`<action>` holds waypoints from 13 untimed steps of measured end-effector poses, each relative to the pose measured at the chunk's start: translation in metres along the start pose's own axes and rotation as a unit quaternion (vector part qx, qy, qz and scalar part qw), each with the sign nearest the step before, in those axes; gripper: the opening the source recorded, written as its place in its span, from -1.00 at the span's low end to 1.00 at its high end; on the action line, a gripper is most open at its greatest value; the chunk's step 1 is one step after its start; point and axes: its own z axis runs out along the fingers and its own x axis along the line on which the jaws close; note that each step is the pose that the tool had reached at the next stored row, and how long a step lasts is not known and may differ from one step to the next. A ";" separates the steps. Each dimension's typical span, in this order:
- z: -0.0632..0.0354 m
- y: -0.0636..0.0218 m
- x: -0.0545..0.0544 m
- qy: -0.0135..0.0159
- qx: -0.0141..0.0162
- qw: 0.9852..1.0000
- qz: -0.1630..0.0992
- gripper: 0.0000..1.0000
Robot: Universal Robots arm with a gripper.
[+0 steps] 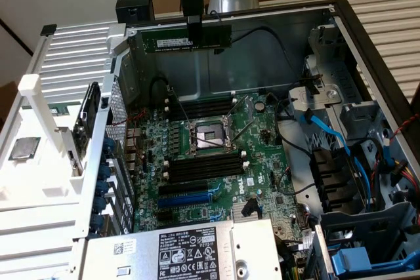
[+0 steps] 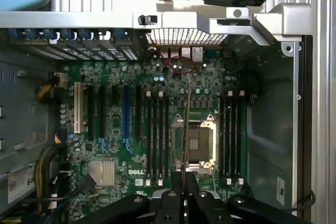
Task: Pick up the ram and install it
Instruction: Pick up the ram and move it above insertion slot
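Pinching the ram (image 1: 167, 39) mid-length, the claw (image 1: 195, 34) is hanging it seemingly over the socket (image 1: 211, 138), not the slots (image 1: 200, 106), risking a strike there or a crooked seat.

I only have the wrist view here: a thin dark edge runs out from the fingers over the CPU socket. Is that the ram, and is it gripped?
Observer: Yes. In the exterior view the gripper is shut on the ram, near the middle of its length, with its pale label strip facing the camera.
Operator: Is it seated in a slot?
Observer: No. It hangs clear above the motherboard, about level with the top edge of the case's far wall.
Operator: Anything beside the board I'm missing?
Observer: Blue cables run through the drive area on the exterior view's right.
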 end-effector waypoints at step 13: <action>0.0225 -0.0064 0.000 0.001 0.000 1.000 -0.007 -0.73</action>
